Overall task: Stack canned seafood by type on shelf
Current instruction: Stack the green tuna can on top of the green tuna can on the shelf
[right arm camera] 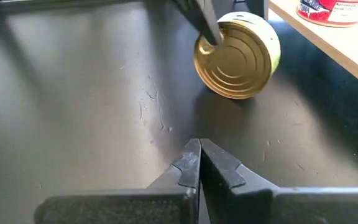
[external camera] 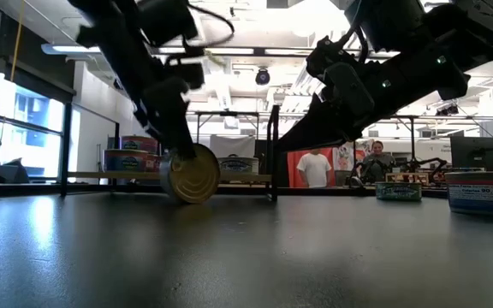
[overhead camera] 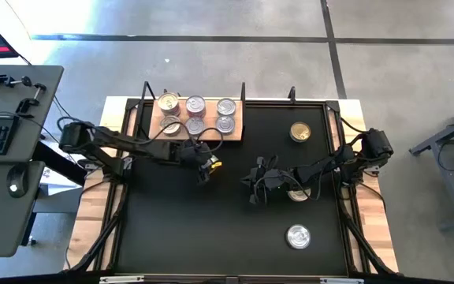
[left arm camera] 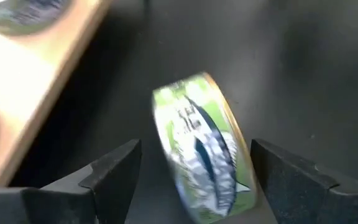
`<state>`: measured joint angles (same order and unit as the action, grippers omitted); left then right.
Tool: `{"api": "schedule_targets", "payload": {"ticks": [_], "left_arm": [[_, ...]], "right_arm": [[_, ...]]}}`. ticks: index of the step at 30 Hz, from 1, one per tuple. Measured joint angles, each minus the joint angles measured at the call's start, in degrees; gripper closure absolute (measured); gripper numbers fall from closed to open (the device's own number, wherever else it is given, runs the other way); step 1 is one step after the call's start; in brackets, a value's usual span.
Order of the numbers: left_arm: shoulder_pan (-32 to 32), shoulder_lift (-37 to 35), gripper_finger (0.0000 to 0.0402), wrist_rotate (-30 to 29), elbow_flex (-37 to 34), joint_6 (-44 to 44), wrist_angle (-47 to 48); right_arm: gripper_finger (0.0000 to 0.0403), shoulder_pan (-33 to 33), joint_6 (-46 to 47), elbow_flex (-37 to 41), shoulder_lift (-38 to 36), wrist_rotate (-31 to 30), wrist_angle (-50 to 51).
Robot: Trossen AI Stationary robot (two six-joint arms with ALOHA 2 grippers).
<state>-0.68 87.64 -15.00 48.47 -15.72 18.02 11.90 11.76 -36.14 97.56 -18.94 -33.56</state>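
The bench [overhead camera: 211, 229] has a flat, matte black top, faintly scuffed and scratched, set in a black frame with pale wood strips showing along its left and right edges; it stands on a grey concrete floor crossed by dark lines. To its left sits a dark desk [overhead camera: 6, 158] with a keyboard and a mouse. Across the bench at table height the room is a bright workshop with ceiling lights, windows on the left, and two people [external camera: 315, 168] far behind. At the far edge, left of centre, lies the shelf [overhead camera: 202, 138], a flat rectangle of light-brown wood carrying six short round tins [overhead camera: 195, 105] in two rows, their lids shiny metal, one of them pinkish. Just in front of the shelf's near edge the left claw [overhead camera: 203, 163] hangs with its dark fingers spread wide apart, released; between them a green-labelled can [left arm camera: 204, 149] stands tilted on its rim on the bench, its gold ribbed end [right arm camera: 236, 56] facing the right arm, one finger of the left claw touching that end. Near the bench's middle the right claw [overhead camera: 254, 181] is clenched, its fingertips pressed together on nothing. Further right a gold-lidded tin [overhead camera: 300, 132] lies near the far right corner, another [overhead camera: 298, 194] lies partly under the right arm, and a silver one [overhead camera: 298, 235] rests toward the near right corner.
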Motion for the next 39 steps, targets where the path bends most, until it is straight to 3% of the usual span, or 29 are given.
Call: {"api": "schedule_targets", "payload": {"ticks": [6,11,12,17,23,28,33,39], "left_arm": [[-0.8,3.8,0.0153,3.1,0.0,-0.2,-4.6],[0.8,4.0,0.0278,2.8,-0.1,-0.2,-6.1],[1.4,4.0,0.0285,3.3,-0.3,0.6,-7.9],[4.3,4.1,0.0282,6.6,-5.2,-0.5,-31.3],[5.6,4.1,0.0282,9.7,-15.0,-10.7,-59.2],[6.8,4.0,0.0282,8.0,-25.3,-16.6,-79.7],[10.5,4.0,0.0282,1.3,-32.1,-17.0,-91.9],[14.4,3.9,0.0282,-3.1,-33.2,-11.7,-96.1]], "right_arm": [[0.0402,0.0,0.2,0.0,0.0,0.0,0.4],[0.0402,0.0,1.5,0.0,0.3,1.4,0.0],[0.0402,0.0,1.1,0.0,0.6,2.5,-0.4],[0.0371,0.1,1.0,0.0,2.6,6.3,-0.1],[0.0251,-0.3,6.2,0.0,6.5,8.5,-1.4],[0.0158,-0.4,2.7,-0.1,11.6,10.4,-18.7],[0.0136,-0.8,2.2,-2.0,15.2,10.5,-35.3],[0.0139,-3.1,4.3,-6.6,15.3,11.5,-36.9]]}}
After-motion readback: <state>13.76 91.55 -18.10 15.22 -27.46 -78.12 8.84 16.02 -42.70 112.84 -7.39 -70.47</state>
